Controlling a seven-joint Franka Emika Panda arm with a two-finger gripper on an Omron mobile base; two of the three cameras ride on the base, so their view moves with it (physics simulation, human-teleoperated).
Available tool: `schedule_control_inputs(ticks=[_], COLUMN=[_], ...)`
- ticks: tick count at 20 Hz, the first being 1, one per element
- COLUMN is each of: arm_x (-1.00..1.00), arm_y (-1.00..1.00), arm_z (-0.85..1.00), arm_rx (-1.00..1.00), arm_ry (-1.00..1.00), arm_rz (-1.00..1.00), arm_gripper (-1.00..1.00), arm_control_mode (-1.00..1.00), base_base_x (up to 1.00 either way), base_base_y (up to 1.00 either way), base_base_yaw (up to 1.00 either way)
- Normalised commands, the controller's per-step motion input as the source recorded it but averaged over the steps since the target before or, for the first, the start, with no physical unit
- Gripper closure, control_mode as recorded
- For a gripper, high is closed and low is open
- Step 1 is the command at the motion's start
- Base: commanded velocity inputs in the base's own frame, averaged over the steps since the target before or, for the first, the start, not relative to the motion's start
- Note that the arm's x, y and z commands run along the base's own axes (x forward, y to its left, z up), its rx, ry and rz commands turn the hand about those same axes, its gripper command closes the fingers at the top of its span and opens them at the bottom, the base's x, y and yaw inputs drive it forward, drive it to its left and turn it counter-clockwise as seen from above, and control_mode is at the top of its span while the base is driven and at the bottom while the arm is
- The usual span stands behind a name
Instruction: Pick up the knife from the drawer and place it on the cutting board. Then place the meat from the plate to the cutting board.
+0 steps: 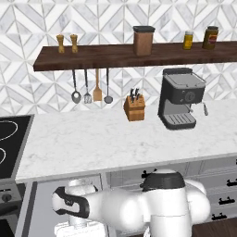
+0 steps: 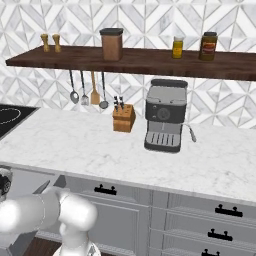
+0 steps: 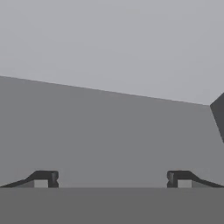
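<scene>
Drawers (image 2: 215, 212) with small black handles line the cabinet front below the marble bench (image 1: 111, 139), all pushed in but one on the left; which one holds the knife cannot be told. On the bench stand a wooden knife block (image 1: 134, 108) and, just beside it, a grey coffee machine (image 1: 180, 98). Utensils (image 1: 90, 88) hang under a dark wooden shelf (image 2: 135, 61). The end effector (image 3: 112, 179) is released, its fingertips (image 3: 43, 178) spread wide before a plain grey surface, grasping nothing.
</scene>
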Motion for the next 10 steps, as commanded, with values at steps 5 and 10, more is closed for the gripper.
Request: schedule_control_inputs(ticks=[5, 10], arm_x=[0.55, 0.25], arm_y=[0.00, 0.00], arm_z=[1.00, 0.64], arm_rx=[-0.03, 0.00], arm_ry=[-0.11, -0.40], arm_rz=[0.00, 0.00], arm_gripper=[-1.00, -1.00], arm_control_mode=[-1.00, -1.00], base_base_x=[0.00, 0.00], base_base_y=[0.00, 0.00], base_base_yaw=[0.00, 0.00])
